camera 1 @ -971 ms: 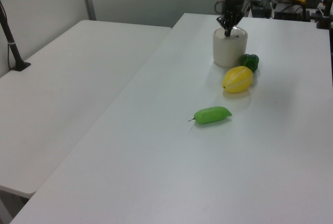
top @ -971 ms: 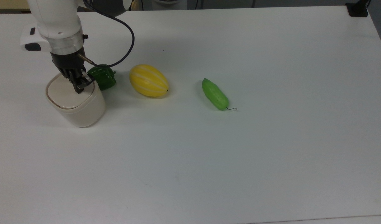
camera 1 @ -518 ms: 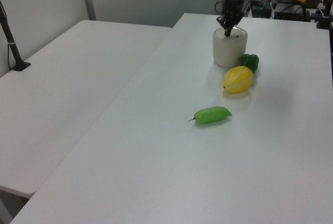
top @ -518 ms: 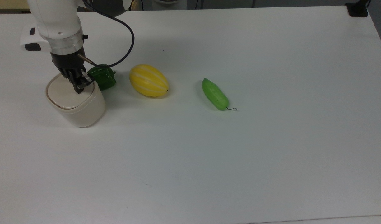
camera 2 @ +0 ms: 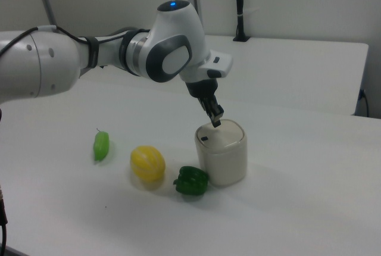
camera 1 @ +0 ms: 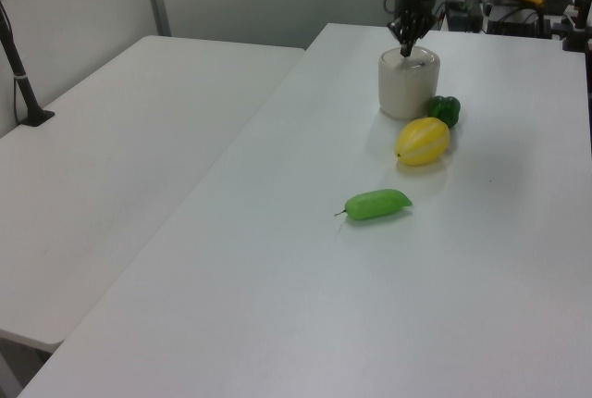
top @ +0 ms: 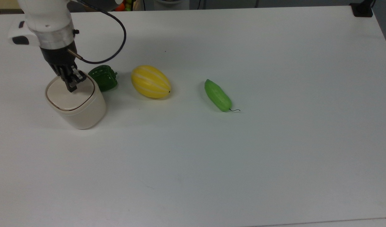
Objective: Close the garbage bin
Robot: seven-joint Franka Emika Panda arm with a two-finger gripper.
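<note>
Garbage bin: the cream garbage bin (top: 76, 104) stands at the left of the top view, in the upper-middle band of the frame; in the left view (camera 1: 408, 83) it sits upper right of centre, and in the right view (camera 2: 222, 152) just right of centre.
Lid: flat lid (top: 70, 93) lies level on the body, closed, a thin dark line tracing its rim; a small black mark (camera 2: 204, 139) shows near its edge in the right view.
Contents: hidden (the lid covers the inside).
Gripper: the gripper (top: 72, 84) points down over the lid's upper edge in the top view; in the right view (camera 2: 215, 119) its tip hangs just above the lid's far rim, a sliver of gap between them.
Fingers: drawn together, gripping nothing.
Bin relative to fingers: directly beneath them, lid close under the tips.
Neighbours: a green bell pepper (top: 103, 78) just beside the bin, on the top view's right; then a yellow striped melon (top: 150, 81), then a light green cucumber (top: 217, 95) further right, all apart from one another.
Surface: white table (top: 243, 157).
</note>
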